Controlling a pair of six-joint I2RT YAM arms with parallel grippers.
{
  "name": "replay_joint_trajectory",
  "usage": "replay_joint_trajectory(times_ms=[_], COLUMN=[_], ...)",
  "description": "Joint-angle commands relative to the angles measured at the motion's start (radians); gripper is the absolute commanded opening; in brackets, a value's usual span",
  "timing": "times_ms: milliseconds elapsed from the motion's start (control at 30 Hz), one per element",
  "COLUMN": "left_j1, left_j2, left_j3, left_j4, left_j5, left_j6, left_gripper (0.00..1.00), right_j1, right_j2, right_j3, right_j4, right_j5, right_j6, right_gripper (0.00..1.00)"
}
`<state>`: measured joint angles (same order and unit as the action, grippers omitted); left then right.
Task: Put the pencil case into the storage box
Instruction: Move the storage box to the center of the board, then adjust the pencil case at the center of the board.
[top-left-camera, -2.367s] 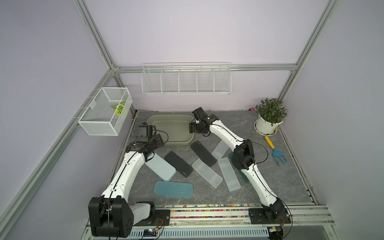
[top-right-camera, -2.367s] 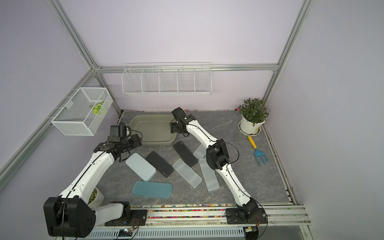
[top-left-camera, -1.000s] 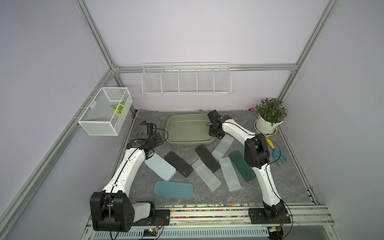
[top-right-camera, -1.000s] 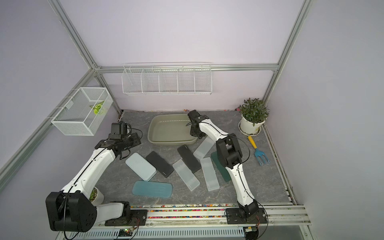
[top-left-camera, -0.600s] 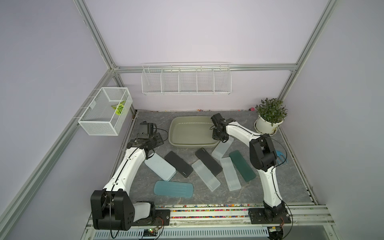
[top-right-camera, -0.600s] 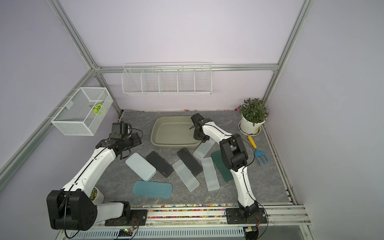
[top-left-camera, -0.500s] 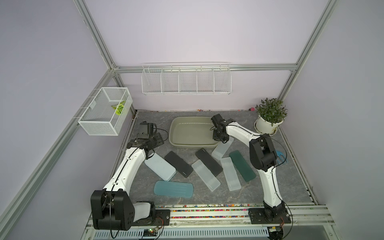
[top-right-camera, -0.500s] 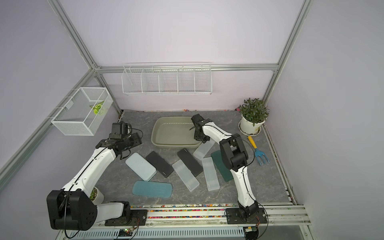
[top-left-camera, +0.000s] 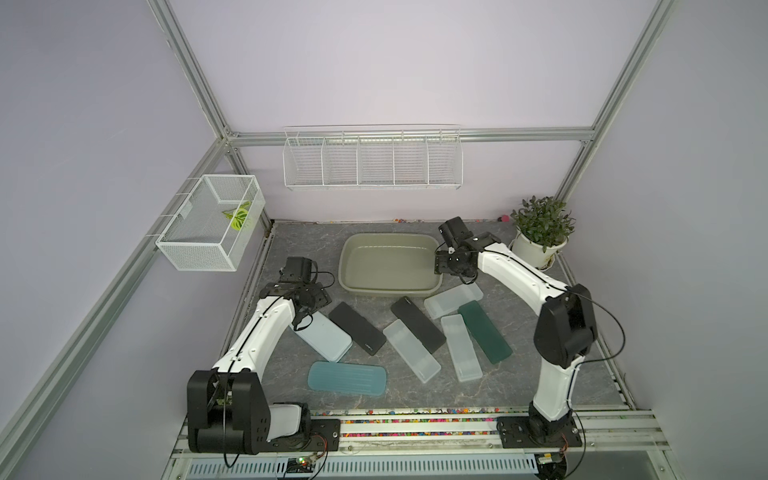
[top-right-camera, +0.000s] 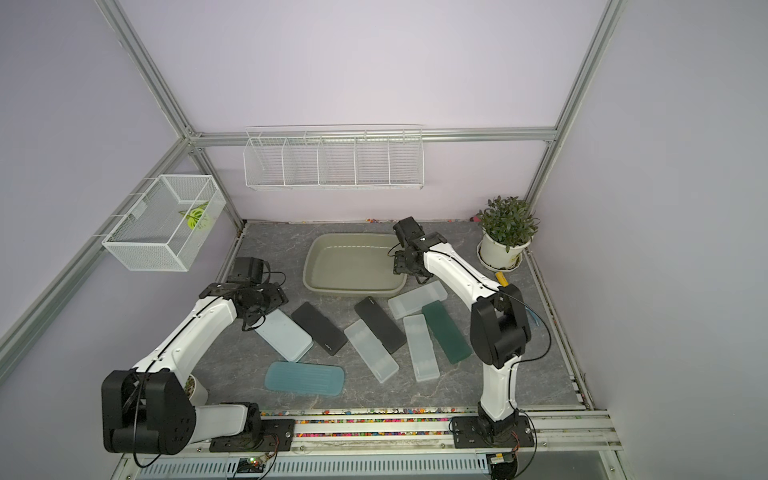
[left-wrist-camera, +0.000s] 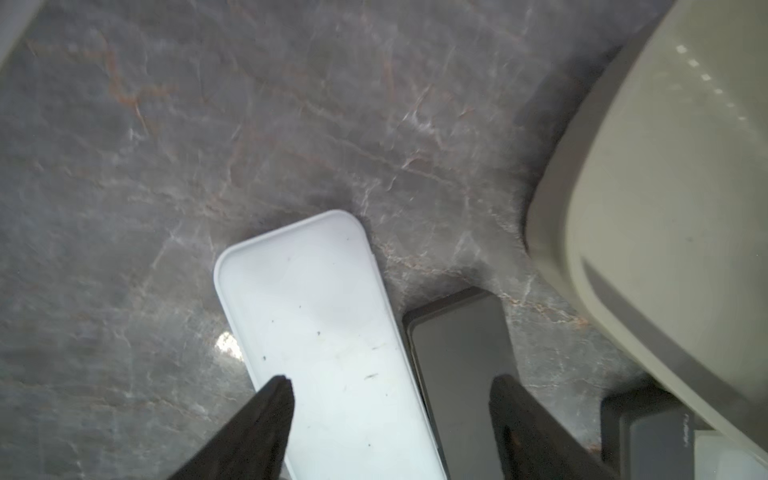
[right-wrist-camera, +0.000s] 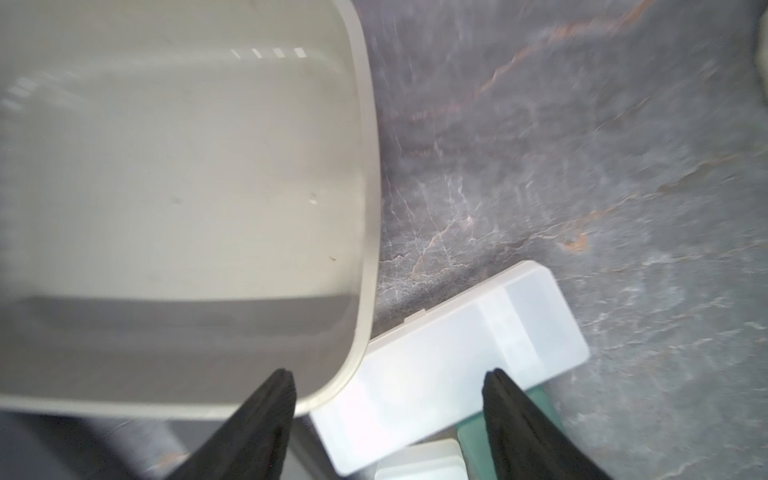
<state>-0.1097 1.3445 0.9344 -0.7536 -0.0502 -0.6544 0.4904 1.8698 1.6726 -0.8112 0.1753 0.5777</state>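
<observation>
Pencil case (top-left-camera: 326, 337), the pale one, lies beneath your open left jaws, likely for pickup; open right jaws hover at the storage box's (top-left-camera: 388, 289) three-o'clock rim.

My left tool (left-wrist-camera: 391, 380) looks matt black, the grey veined stone-look table (left-wrist-camera: 291, 124) faintly polished, the milky-white rounded plastic pencil case (left-wrist-camera: 324, 324) smooth and lightly scuffed, the shallow beige-grey plastic storage box (left-wrist-camera: 665, 208) smooth with a soft sheen.
</observation>
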Motion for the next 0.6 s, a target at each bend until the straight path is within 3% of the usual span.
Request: replay_joint_trajectory(times_ms=[0, 333, 567], left_j1=[0.001, 0.015, 0.054], left_j2=[0.039, 0.02, 0.004], left_j3=[-0.06, -0.172, -0.223], left_j4=[-0.058, 0.025, 0.072], left_j5=[0.042, 0.12, 0.15], left_j6=[-0.157, -0.265, -0.241], left_gripper=[0.83, 0.9, 0.91], right_j1=[-0.001, -0.002, 0.001], right_j2=[-0.046, -0.107, -0.101], right_j3=[-0.047, -0.154, -0.192], right_j4=[-0.079, -0.098, -0.092], right_j5=[0.006, -0.025, -0.072], right_j6=[-0.024, -0.047, -0.045], right_gripper=[0.77, 0.78, 0.79])
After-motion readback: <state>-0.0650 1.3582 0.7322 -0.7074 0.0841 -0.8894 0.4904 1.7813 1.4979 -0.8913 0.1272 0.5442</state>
